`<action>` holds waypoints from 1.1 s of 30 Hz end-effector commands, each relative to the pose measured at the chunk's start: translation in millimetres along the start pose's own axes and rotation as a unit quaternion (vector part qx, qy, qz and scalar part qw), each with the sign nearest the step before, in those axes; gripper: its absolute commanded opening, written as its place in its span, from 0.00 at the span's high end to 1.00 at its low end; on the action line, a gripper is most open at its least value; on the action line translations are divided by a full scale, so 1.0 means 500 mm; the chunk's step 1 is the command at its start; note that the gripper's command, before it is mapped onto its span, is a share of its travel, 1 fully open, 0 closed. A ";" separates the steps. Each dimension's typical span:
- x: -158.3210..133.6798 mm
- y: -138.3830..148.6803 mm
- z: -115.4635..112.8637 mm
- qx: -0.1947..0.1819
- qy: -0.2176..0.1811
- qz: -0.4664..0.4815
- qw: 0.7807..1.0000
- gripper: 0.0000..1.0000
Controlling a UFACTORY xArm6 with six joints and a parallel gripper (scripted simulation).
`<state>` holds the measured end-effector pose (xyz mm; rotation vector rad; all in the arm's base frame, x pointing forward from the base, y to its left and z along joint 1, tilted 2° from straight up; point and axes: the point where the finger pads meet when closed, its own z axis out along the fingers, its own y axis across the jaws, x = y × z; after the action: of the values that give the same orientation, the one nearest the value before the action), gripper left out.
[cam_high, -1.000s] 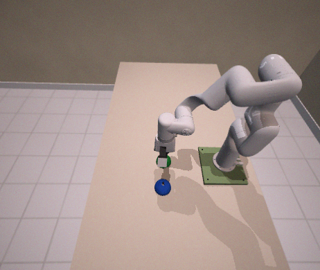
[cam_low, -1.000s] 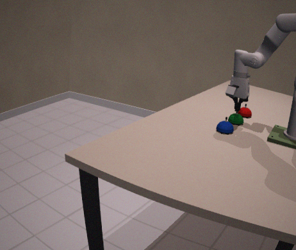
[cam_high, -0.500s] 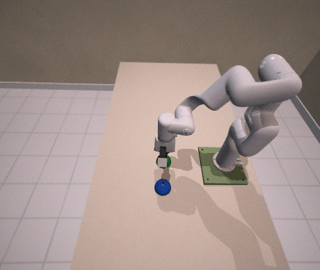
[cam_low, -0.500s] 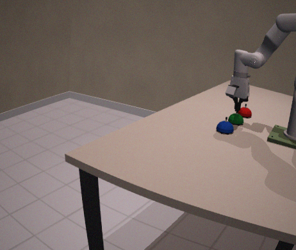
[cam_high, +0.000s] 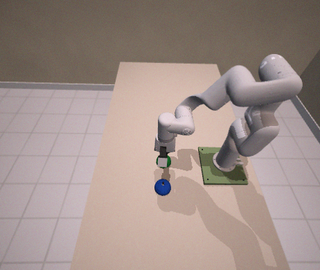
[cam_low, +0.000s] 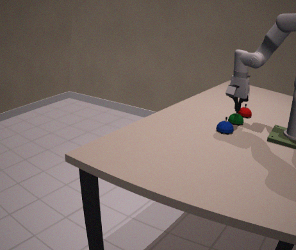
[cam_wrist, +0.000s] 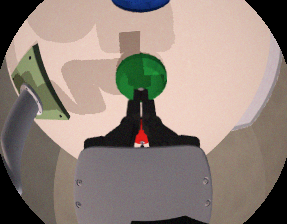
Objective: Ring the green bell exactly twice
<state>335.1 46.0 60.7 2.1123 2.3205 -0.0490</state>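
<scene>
End effector (cam_low: 238,108) fingers together, gripping nothing, directly over green bell (cam_low: 236,119). Green bell sits mid-row between blue bell (cam_low: 225,127) and red bell (cam_low: 245,112), each just beside it. Counter (cam_low: 161,160) edges well apart from the bells.

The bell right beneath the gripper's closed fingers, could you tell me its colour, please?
Green, clearest in the wrist view.
</scene>
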 end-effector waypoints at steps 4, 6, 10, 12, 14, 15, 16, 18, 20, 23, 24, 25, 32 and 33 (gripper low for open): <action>0.000 0.003 -0.006 -0.002 0.000 0.000 1.000 1.00; 0.000 0.003 -0.007 -0.002 0.000 0.000 1.000 1.00; 0.000 0.003 -0.008 -0.002 0.000 0.000 1.000 1.00; 0.000 0.003 -0.009 -0.002 0.000 0.000 1.000 1.00; 0.000 0.003 -0.009 -0.002 0.000 0.000 1.000 1.00; 0.000 0.003 -0.010 -0.002 0.000 0.000 1.000 1.00; 0.000 0.003 -0.010 -0.002 0.000 0.000 1.000 1.00; 0.000 0.003 -0.011 -0.002 0.000 0.000 1.000 1.00; 0.000 0.003 -0.011 -0.002 0.000 0.000 1.000 1.00; 0.000 0.003 -0.011 -0.002 0.000 0.000 1.000 1.00; 0.000 0.003 -0.012 -0.002 0.000 0.000 1.000 1.00; 0.000 0.003 -0.012 -0.002 0.000 0.000 1.000 1.00; 0.000 0.003 -0.012 -0.002 0.000 0.000 1.000 1.00; 0.000 0.003 -0.012 -0.002 0.000 0.000 1.000 1.00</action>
<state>335.2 46.1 65.4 2.1123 2.3206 -0.0492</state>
